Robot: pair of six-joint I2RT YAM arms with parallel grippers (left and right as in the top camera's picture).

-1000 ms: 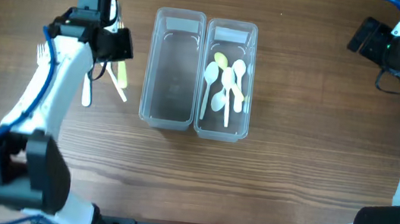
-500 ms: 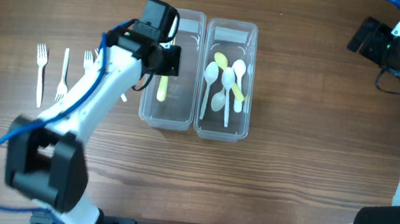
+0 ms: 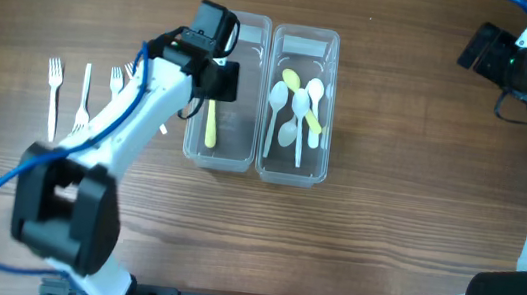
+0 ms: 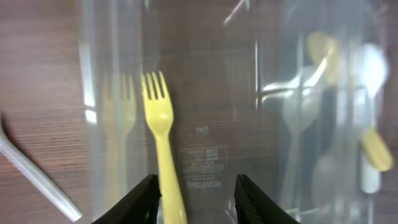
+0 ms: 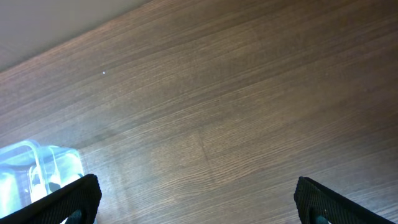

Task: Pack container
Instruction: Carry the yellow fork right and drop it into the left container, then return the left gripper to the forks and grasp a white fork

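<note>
Two clear plastic containers stand side by side mid-table. The left container (image 3: 194,109) holds one yellow fork (image 3: 211,123), which lies flat on its floor. The right container (image 3: 330,105) holds several white and yellow spoons (image 3: 297,107). My left gripper (image 3: 216,76) hovers over the left container's far half, jaws open. In the left wrist view the yellow fork (image 4: 161,137) lies below, between the spread fingers (image 4: 196,183) and close to the left one. My right gripper (image 3: 479,45) is open and empty at the far right, over bare wood (image 5: 196,186).
Several white forks (image 3: 82,97) lie on the table left of the containers, with a white utensil handle (image 4: 34,177) just outside the left container's wall. The right container's corner (image 5: 37,165) shows in the right wrist view.
My left arm swung right from the fork pile to over the left container, carrying the yellow fork. The fork now lies in the container. The right arm has not moved.
</note>
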